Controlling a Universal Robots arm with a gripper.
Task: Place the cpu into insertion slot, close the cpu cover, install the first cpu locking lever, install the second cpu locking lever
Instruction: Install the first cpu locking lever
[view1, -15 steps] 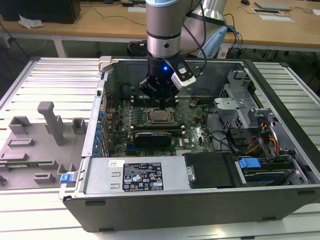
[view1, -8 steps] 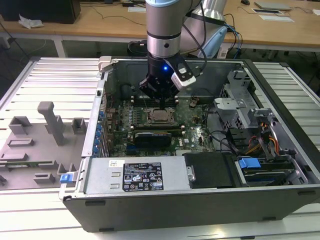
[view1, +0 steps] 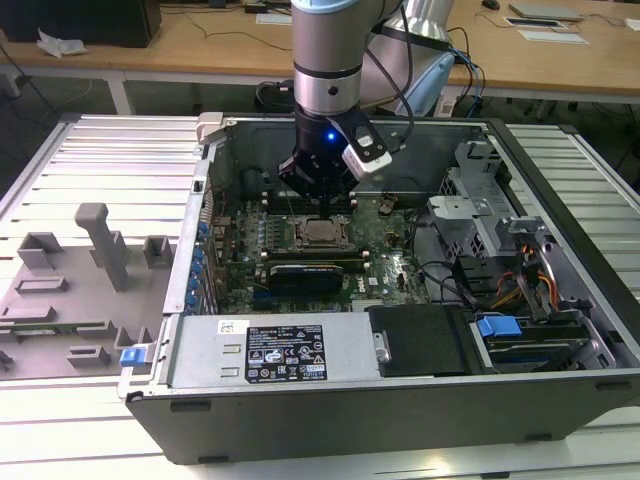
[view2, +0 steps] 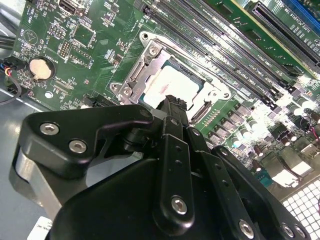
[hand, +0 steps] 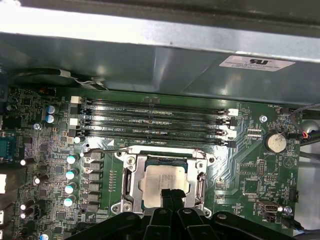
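Done: the cpu (hand: 162, 181) lies flat in the insertion slot (hand: 131, 161), at the middle of the exterior view, and the cpu cover (hand: 136, 184) is folded down around it.
Left: we cannot tell whether the wire lever (hand: 107, 150) beside the memory slots (hand: 155, 119) is latched.
Gripper: the gripper (hand: 171, 196) is pinched together on nothing, with its tips over the cpu's edge.
Materials: the cpu has a pale, matt, square top. The cpu cover is a bright steel frame with a square window. The board (hand: 250, 175) is glossy green, and the gripper is black with bolted links.
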